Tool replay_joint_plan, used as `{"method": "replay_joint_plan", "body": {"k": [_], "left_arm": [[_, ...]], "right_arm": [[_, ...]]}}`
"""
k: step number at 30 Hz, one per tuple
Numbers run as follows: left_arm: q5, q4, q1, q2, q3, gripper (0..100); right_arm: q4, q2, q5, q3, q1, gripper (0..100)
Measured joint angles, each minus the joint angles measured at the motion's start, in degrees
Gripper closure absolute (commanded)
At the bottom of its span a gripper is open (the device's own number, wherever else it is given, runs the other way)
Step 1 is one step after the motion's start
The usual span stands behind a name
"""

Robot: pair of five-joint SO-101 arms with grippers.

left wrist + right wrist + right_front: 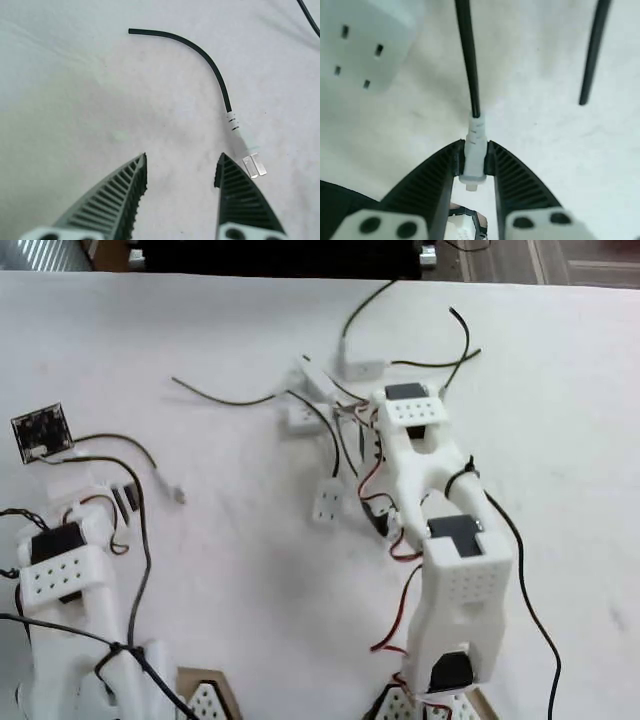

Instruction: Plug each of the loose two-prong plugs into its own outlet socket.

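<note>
The right gripper (pixel 475 146) is clamped on a white plug (pixel 475 132) whose cord (pixel 468 55) runs away from it, with an outlet (pixel 365 40) near; the right arm (pixel 440 500) stretches forward to mid-table. The left gripper (pixel 182 159) gapes wide, low over the table (pixel 75 100). A loose plug (pixel 244 141) lies flat just beside one finger (pixel 240 200), and the left arm (pixel 60 580) sits folded at the near left corner.

The left arm carries 1 small black square board (pixel 41 431) near the white table's left edge
</note>
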Motion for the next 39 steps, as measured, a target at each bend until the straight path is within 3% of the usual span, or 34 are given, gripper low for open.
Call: {"method": "replay_joint_plan", "body": {"k": [8, 13, 17, 26, 33, 39], "left_arm": [[0.00, 0.00, 4.57, 0.00, 0.00, 77], [0.00, -0.26, 9.14, 0.00, -0.18, 78], [0.00, -2.02, 14.33, 0.00, -1.93, 78], [0.00, -2.99, 28.84, 0.00, -8.18, 78], [0.00, -2.90, 34.46, 0.00, -12.40, 78], [0.00, 3.60, 40.70, 0.00, -19.52, 78]], "right_arm": [[0.62, -24.70, 0.00, 5.98, -1.05, 98.1], [0.79, -40.97, 0.00, 11.43, -7.03, 98.1], [-3.08, -50.64, -4.22, 15.91, -10.90, 98.1], [-21.10, -63.03, -11.34, 31.74, -18.99, 98.1], [-33.41, -68.66, -11.78, 44.22, -24.35, 98.1], [-37.71, -68.84, -11.87, 46.86, -24.35, 98.1]]}}
